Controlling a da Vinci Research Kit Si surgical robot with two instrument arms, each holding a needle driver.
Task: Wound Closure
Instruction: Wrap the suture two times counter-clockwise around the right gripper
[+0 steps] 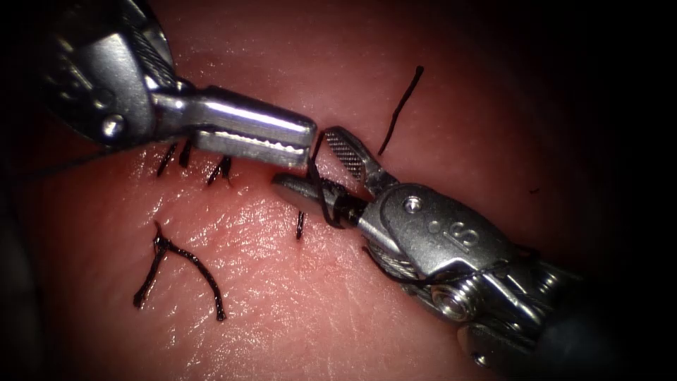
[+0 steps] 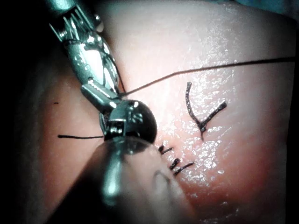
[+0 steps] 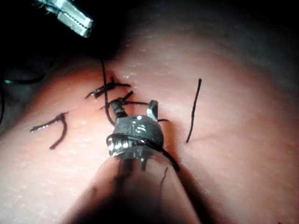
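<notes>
- Farther from the lens: right tool [image 1: 308,162], reaching up to the right-hand end of the row of stitches [image 1: 220,169], jaws spread wide.
- Clamps nothing; carries a dark loop of thread [image 1: 321,204] wound around its lower jaw, close to the hinge.
- Directly over the row of stitches: left tool [image 1: 307,139], jaws pressed together, tip almost touching the right tool's upper jaw.
- Appears to pinch the thread at its very tip, where the strand climbs from the loop on the right tool.
- Under the left tool: 3 short dark stitches poking from the tissue [image 1: 296,303], with 1 more [image 1: 300,226] just beneath the right tool's lower jaw.
- On the camera side of the row of stitches, well apart from it: Y-shaped knotted cut end [image 1: 180,264], flat on the tissue.
- On the far side of the row of stitches, beyond the right tool: 1 straight loose cut end [image 1: 400,109].
</notes>
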